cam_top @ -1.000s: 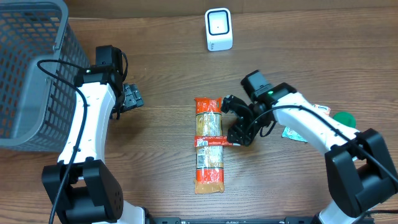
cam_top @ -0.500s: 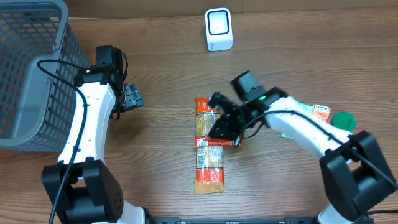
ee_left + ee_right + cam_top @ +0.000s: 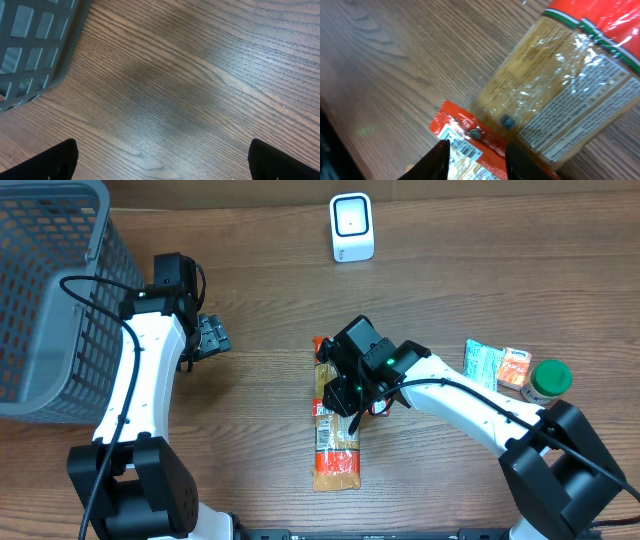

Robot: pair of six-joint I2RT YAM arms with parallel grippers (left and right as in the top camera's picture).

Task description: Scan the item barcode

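Note:
One long pasta package with red ends lies at mid-table, with a small red packet across its middle. My right gripper (image 3: 346,400) hovers over where they cross. In the right wrist view its jaws (image 3: 477,162) stand partly open, astride the red packet that carries a barcode label. The packet is wider than the gap, and the clear-windowed package (image 3: 560,85) lies beyond. The white scanner (image 3: 351,227) stands at the back. My left gripper (image 3: 212,337) is open over bare wood (image 3: 165,100).
A grey mesh basket (image 3: 45,290) fills the far left, and its corner (image 3: 35,45) shows in the left wrist view. At the right lie a green packet (image 3: 483,363), an orange packet (image 3: 514,368) and a green-lidded jar (image 3: 550,378).
My right arm has swung left from beside the package to over it, and its jaws stand narrower than a second ago. The left arm has not moved.

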